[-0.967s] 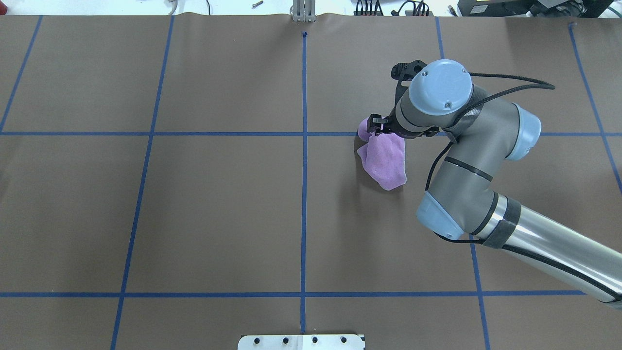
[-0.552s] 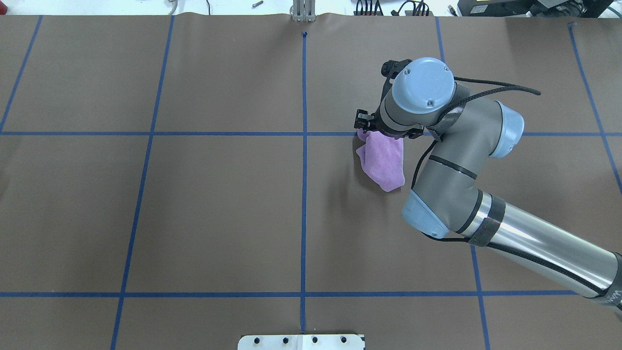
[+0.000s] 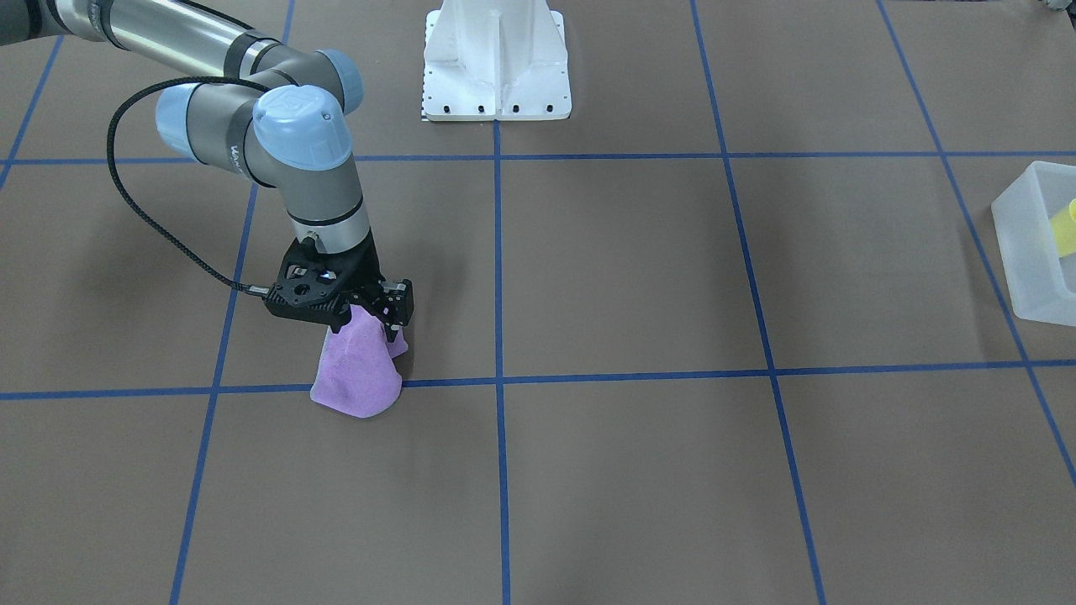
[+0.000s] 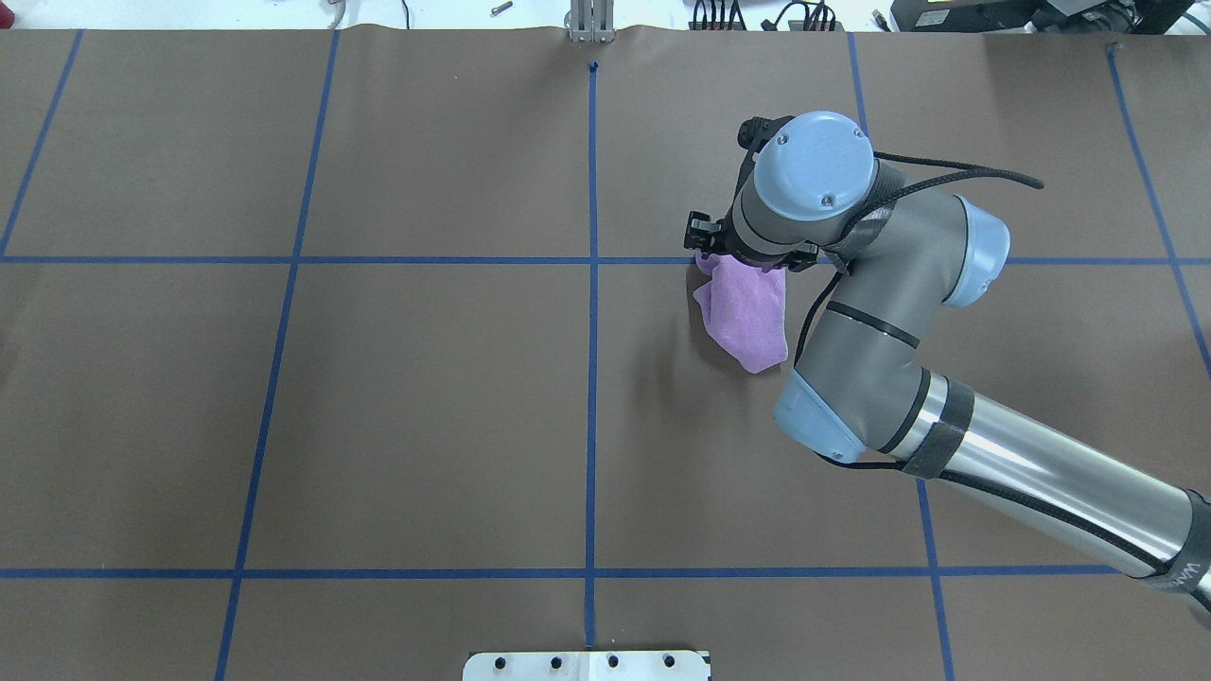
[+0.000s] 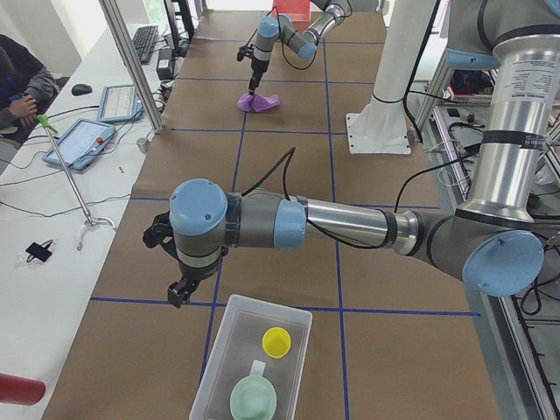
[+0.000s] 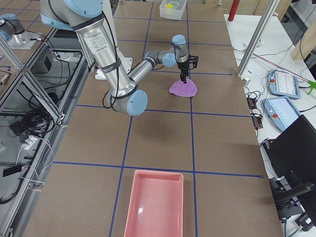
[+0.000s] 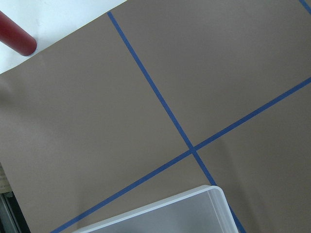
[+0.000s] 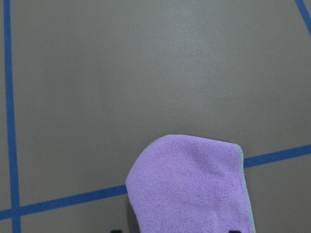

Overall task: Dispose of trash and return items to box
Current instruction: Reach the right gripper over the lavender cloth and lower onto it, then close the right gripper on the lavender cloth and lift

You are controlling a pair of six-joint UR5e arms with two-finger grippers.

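My right gripper [image 3: 372, 318] is open above a purple cloth [image 3: 357, 374], which lies on the table; both show from overhead, the gripper [image 4: 716, 248] and the cloth [image 4: 747, 317]. The cloth fills the bottom of the right wrist view [image 8: 194, 184]. The translucent box [image 5: 213, 359] holds the yellow cup [image 5: 277, 341] and the mint-green bowl [image 5: 254, 401]. My left gripper [image 5: 179, 293] hangs just beyond the box's far corner; I cannot tell if it is open. The box [image 3: 1021, 252] and cup [image 3: 1066, 227] show at the front-facing view's right edge.
The white robot pedestal [image 3: 496, 67] stands at the table's middle edge. A pink tray [image 6: 155, 202] lies at the table's right end. A red cylinder [image 7: 17, 39] lies on the white surface near the box. Tablets and cables lie on the side bench [image 5: 79, 140].
My right arm has moved left in the overhead view. The cloth has stayed in place on the table.
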